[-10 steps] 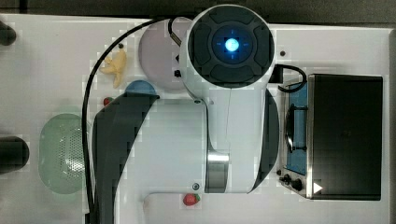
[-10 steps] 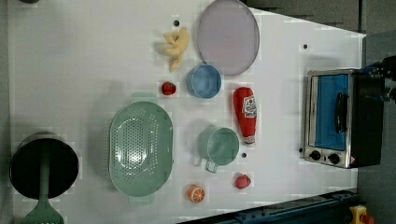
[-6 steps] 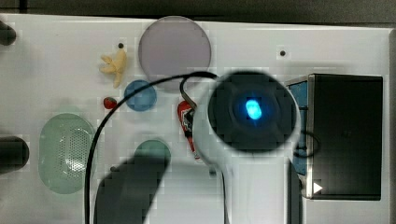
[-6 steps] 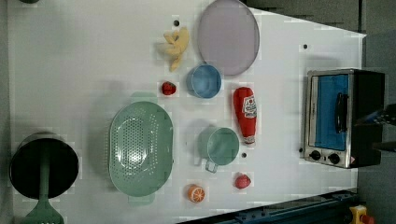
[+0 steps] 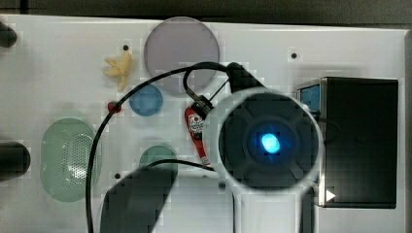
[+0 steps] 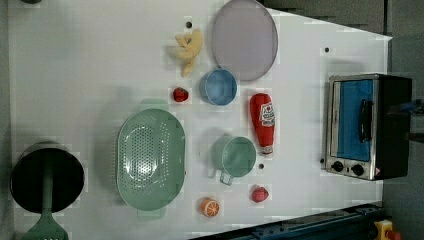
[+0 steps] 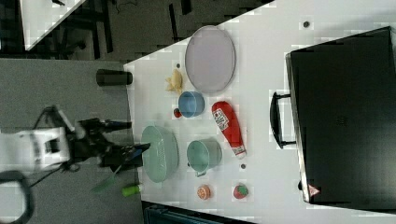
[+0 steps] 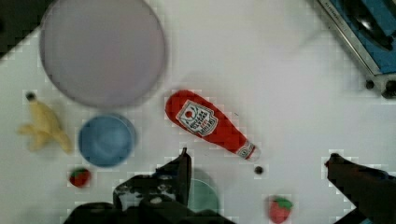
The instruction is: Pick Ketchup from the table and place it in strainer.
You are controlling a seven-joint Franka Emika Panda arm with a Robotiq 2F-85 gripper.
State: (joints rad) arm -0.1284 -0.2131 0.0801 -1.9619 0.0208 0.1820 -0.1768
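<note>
Ketchup, the red squeeze bottle with a white printed label [image 6: 263, 120], lies flat on your white counter [image 6: 90, 65] between the blue bowl [image 6: 218, 87] and the toaster oven [image 6: 367, 125], apart from the pale mint-green perforated strainer [image 6: 150, 157], while your gripper [image 8: 257, 170] hangs above it, fingers [image 8: 183, 169] spread wide and empty.
</note>
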